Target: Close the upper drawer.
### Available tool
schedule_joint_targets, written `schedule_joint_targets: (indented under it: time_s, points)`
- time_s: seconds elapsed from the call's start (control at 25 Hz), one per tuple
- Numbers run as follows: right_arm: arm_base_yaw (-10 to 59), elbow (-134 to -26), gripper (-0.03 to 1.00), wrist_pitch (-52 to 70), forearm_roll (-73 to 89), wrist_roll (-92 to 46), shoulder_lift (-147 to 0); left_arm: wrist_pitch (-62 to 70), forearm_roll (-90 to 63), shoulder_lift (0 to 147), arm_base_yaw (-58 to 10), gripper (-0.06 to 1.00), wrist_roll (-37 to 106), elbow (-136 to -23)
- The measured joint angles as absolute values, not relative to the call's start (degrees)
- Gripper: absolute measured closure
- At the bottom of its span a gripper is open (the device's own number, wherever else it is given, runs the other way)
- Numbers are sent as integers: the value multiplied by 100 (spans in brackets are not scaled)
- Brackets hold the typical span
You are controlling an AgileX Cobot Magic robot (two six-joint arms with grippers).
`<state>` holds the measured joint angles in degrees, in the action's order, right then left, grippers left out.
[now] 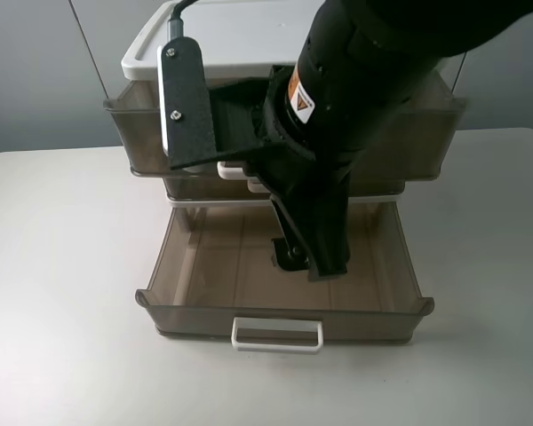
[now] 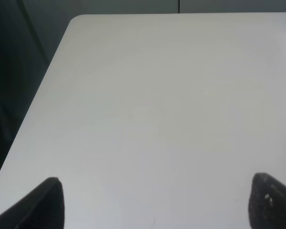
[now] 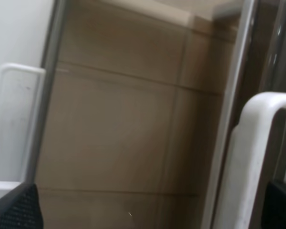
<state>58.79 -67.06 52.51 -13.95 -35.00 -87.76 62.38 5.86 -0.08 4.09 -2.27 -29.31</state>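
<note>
The upper drawer [image 1: 139,133] is smoky-brown and stands partly pulled out under the unit's white top [image 1: 240,35]. My right arm covers its front, so only white bits of handle [image 1: 235,169] show. My right gripper [image 1: 309,257] hangs in front of it, over the open bottom drawer [image 1: 204,257]. In the right wrist view the right gripper [image 3: 148,212] is open and empty, with a white loop handle [image 3: 255,157] close to one fingertip [image 3: 281,205]; I cannot tell whose handle it is. My left gripper [image 2: 159,205] is open over bare table.
The bottom drawer is pulled far out toward the table's front, its white handle [image 1: 277,335] forward; this handle also shows in the right wrist view [image 3: 16,119]. The middle drawer [image 1: 195,188] is shut. White table [image 1: 62,293] surrounds the unit.
</note>
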Motion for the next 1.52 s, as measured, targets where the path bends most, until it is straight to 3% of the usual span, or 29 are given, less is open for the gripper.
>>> schedule_joint_targets:
  time_s: [1.16,1.52]
  points:
    - [5200,-6706,27,3544,-1885,-3582,-9188,6238,586,-8,409,20,-247,-2931]
    - [5192,-6706,27,3329,-1246,-3508,-9121,6238,586,-8,409,20,-247,-2931]
